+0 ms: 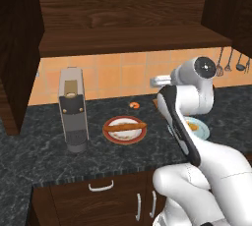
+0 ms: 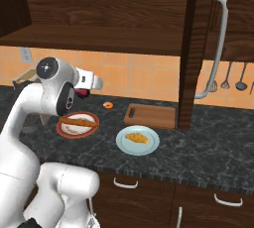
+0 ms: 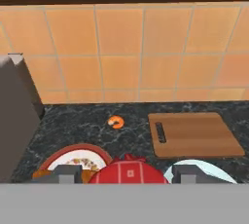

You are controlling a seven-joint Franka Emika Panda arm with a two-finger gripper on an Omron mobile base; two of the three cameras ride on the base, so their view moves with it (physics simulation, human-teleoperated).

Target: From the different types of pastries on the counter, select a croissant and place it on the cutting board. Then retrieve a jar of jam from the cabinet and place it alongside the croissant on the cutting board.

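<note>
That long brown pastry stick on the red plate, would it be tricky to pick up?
Probably. The long brown pastry stick spans the red plate, so gripped at one end it would likely tilt. It looks thin, so possibly brittle. Pushed, it might roll.

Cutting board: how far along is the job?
Done: nothing visibly; the cutting board lies bare. In hand: the pincer is shut on the red-lidded jar. Left: the orange curl, the yellow pastry and the stick pastry all sit off the board, so both a pastry and the jar need placing there.
</note>
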